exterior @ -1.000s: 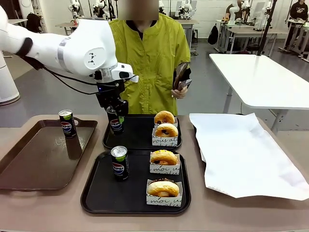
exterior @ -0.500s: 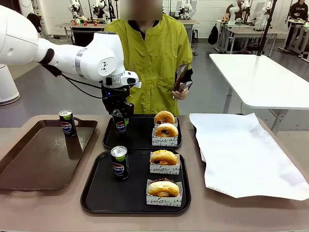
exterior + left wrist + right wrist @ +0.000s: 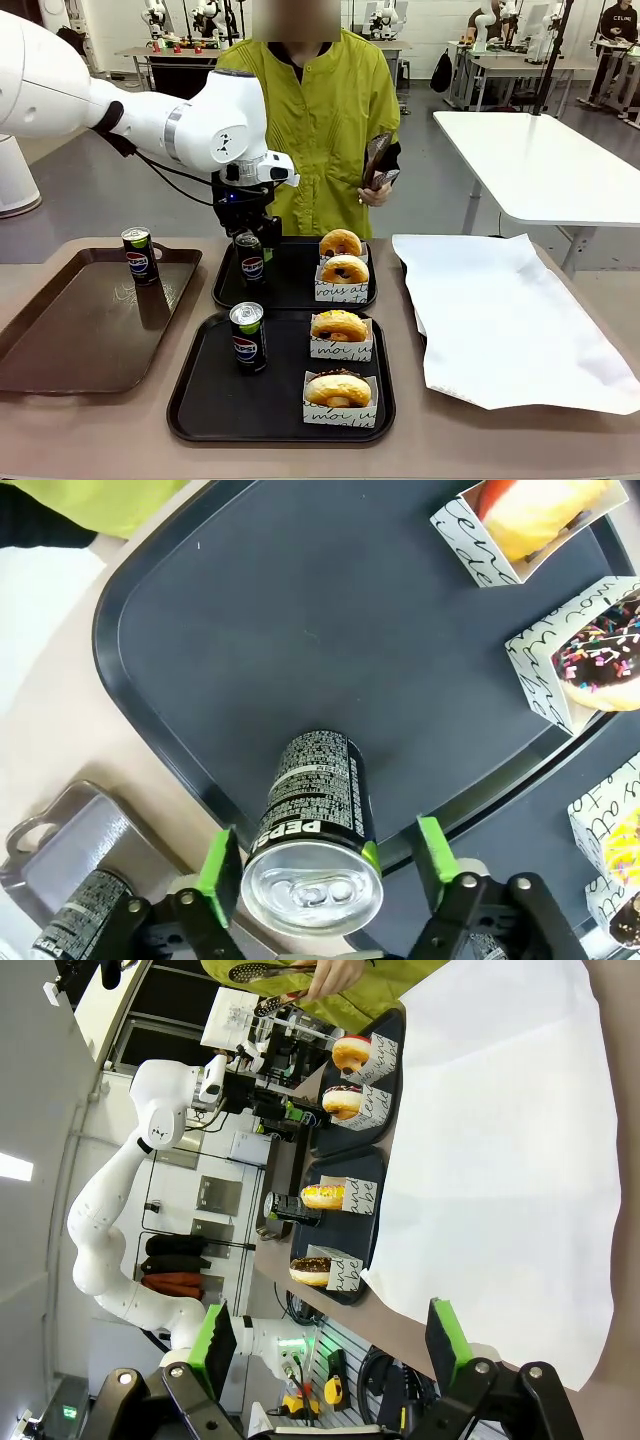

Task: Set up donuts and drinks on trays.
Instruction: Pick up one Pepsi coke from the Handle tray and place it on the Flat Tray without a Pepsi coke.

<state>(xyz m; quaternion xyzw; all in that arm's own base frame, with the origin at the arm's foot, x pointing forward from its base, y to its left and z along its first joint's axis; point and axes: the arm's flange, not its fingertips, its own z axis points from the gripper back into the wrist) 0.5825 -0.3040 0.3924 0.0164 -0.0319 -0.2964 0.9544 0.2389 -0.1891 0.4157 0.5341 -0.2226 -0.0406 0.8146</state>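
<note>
Left end effector [image 3: 326, 855] spread apart around upright can [image 3: 315, 830].

left gripper [image 3: 325, 855] points straight down off a bent wrist, fingers spread apart. right gripper [image 3: 330, 1345] hangs with its jaws wide open too.

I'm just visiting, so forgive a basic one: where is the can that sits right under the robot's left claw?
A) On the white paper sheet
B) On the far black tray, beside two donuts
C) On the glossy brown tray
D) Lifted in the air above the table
B: the can stands upright on the far black tray, left of its two donuts, with the left gripper open around its top.
</note>
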